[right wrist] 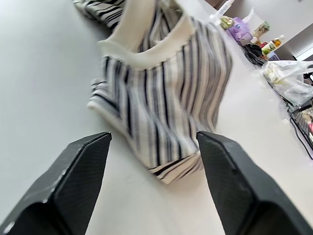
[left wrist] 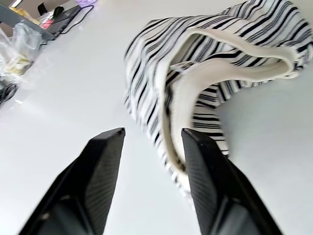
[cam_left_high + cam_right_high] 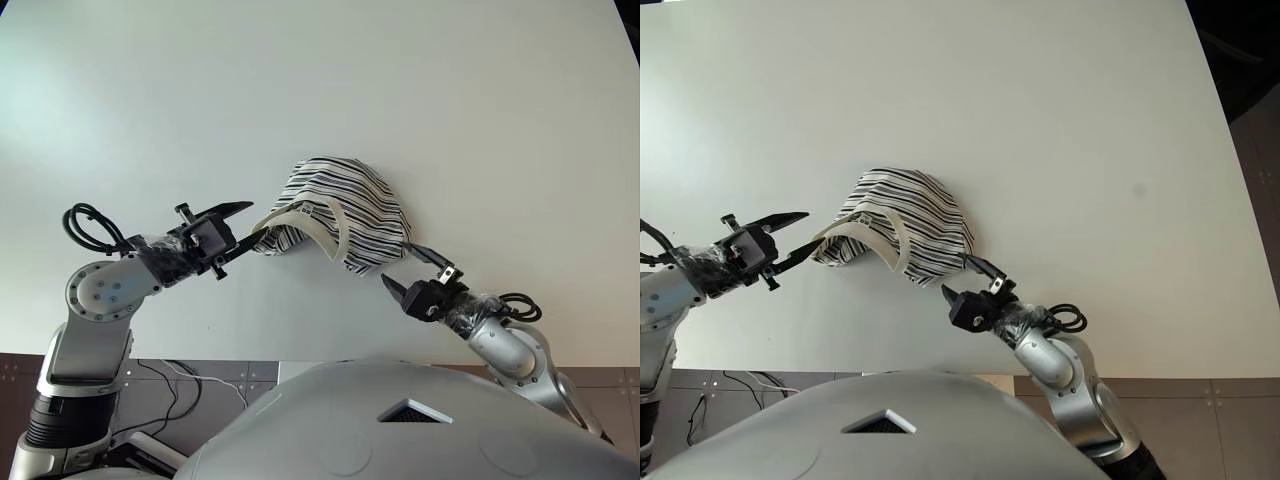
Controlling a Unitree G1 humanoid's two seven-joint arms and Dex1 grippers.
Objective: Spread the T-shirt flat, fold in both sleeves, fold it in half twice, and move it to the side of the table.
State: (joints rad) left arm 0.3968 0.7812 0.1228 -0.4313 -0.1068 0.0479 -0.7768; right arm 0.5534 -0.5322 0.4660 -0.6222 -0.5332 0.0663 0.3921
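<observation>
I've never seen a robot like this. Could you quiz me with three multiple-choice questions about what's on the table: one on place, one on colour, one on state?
1. Where is the T-shirt?
A. On the floor
B. On the table, between the left gripper and the right gripper
C. Hanging off the far edge

2. What is its pattern?
A. Plain red
B. Blue dots
C. Dark and white stripes

3. What state is it in?
A. Bunched in a heap
B. Spread flat
C. Neatly folded

Answers: 1 B, a gripper sits at each side of it; 2 C, stripes cover the cloth; 3 A, it rises in a crumpled mound.
</observation>
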